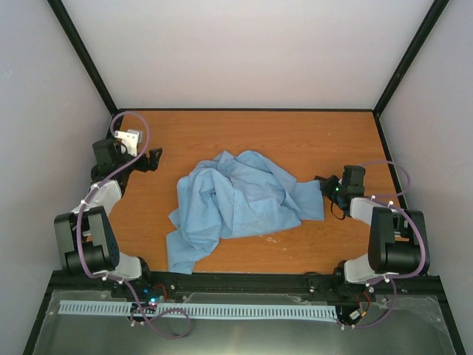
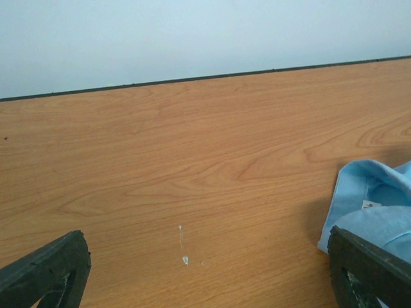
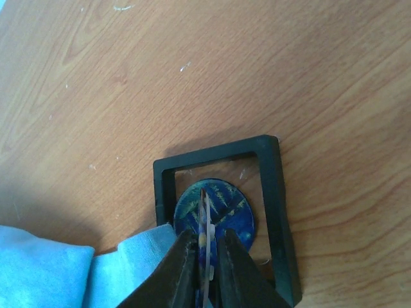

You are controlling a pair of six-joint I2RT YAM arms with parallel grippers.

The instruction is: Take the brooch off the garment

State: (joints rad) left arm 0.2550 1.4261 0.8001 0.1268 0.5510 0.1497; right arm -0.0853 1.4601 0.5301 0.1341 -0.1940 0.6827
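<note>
Brooch (image 3: pixel 226 204), a thin piece seen edge-on, is between the tips of the right claw (image 3: pixel 207 236), over a black square frame (image 3: pixel 277 192) on the table (image 3: pixel 289 77), just beside the shirt (image 3: pixel 38 273).

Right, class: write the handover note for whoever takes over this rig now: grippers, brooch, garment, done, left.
Left gripper: open, empty, over the table beside the garment.
Right gripper: shut, apparently on the brooch, above a black square frame at the garment's right edge.
Done: brooch gripped; cannot tell whether it is free of the fabric.
Left: let go of it at the black frame and back the gripper away.
</note>
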